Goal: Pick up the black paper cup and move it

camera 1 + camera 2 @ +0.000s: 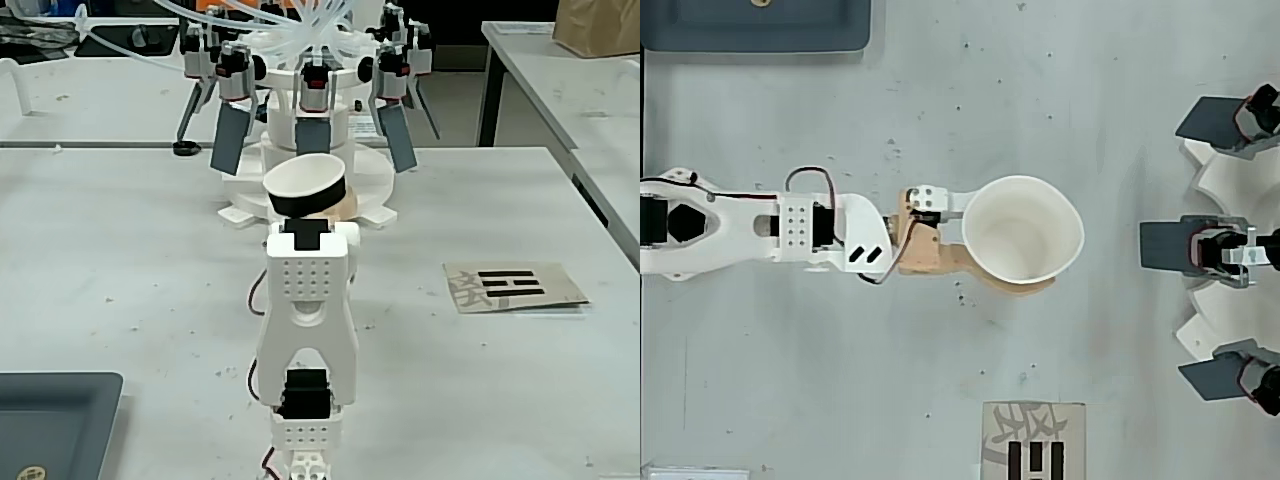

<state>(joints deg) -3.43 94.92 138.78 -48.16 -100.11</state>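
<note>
The black paper cup (310, 199) has a black outside and a white inside (1022, 233), and its mouth faces up. My gripper (1028, 240) is shut on the black paper cup, with a white finger on one side and a tan finger (1012, 285) on the other. In the fixed view the gripper (318, 206) holds the cup just in front of the white machine's base, slightly tilted. The cup's bottom is hidden behind the arm.
The white machine (312, 150) with dark grey paddles (1166, 245) and clear hoses stands at the far side, a short gap beyond the cup. A card with black bars (515, 285) lies to the right. A grey-blue tray (50, 420) sits at the near left corner.
</note>
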